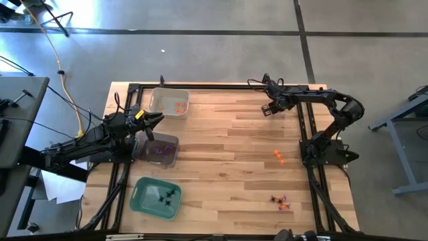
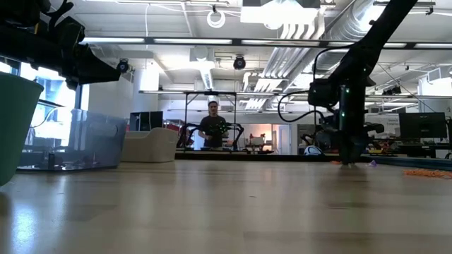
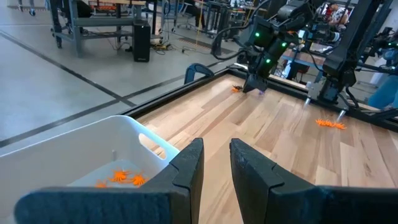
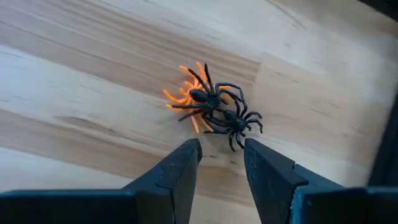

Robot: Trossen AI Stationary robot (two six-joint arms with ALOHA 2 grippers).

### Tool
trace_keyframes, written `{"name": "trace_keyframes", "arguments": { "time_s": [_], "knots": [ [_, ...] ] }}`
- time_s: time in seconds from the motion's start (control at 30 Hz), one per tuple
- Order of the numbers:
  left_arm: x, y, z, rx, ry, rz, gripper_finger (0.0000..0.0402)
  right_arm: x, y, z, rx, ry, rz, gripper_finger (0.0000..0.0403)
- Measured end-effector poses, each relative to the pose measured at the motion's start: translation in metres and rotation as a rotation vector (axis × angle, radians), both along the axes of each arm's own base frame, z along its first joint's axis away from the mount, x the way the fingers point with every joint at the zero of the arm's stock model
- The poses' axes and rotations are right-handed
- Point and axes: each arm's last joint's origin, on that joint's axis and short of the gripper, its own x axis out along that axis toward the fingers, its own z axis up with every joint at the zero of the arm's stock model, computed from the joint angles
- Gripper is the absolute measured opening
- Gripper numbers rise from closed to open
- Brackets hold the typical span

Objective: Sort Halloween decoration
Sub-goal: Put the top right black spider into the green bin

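Observation:
My right gripper (image 1: 269,110) is open, low over the table's far right part. Just beyond its fingertips (image 4: 222,152) two black spiders (image 4: 225,115) and an orange spider (image 4: 183,93) lie tangled on the wood, untouched. My left gripper (image 1: 155,120) hovers between the trays at the left, its fingers (image 3: 216,152) a narrow gap apart and empty. A white tray (image 1: 168,102) holds orange trinkets (image 3: 121,178). A clear tray (image 1: 158,150) holds purple ones. A green tray (image 1: 155,197) holds black spiders.
Loose orange trinkets (image 1: 279,156) lie at mid right, and a small mixed heap (image 1: 281,201) lies near the front right. A black frame rail (image 1: 221,86) runs along the table's far edge. A person (image 2: 213,125) stands in the room far behind the table.

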Motion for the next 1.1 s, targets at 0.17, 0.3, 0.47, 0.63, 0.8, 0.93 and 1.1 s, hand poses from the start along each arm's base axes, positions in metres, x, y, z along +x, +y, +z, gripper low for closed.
{"name": "trace_keyframes", "arguments": {
  "time_s": [0.17, 0.3, 0.47, 0.63, 0.8, 0.93, 1.1],
  "knots": [
    [0.000, 0.000, 0.000, 0.000, 0.000, 0.000, 0.0065, 0.002, 0.000, 0.000, 0.020, -0.038, 0.010, 0.0100],
    [0.000, 0.000, 0.000, 0.000, 0.000, 0.000, 0.0065, 0.003, 0.000, 0.000, 0.029, -0.057, 0.013, 0.0052],
    [0.000, 0.000, 0.000, -0.001, 0.000, 0.000, 0.0064, 0.003, 0.000, 0.000, 0.032, -0.061, 0.016, 0.0007],
    [0.000, 0.000, 0.000, -0.001, 0.000, 0.000, 0.0065, 0.003, 0.000, 0.000, 0.034, -0.063, 0.019, 0.0002],
    [0.000, 0.000, 0.000, -0.003, -0.001, 0.000, 0.0065, 0.002, 0.001, 0.003, 0.031, -0.069, 0.024, 0.0001],
    [0.000, 0.000, 0.000, -0.003, -0.001, 0.000, 0.0065, 0.001, 0.005, 0.012, 0.038, -0.112, 0.038, 0.0000],
    [0.000, 0.000, 0.000, -0.002, -0.001, 0.000, 0.0065, -0.002, 0.008, 0.028, 0.008, -0.163, 0.037, 0.0000]
  ]
}}
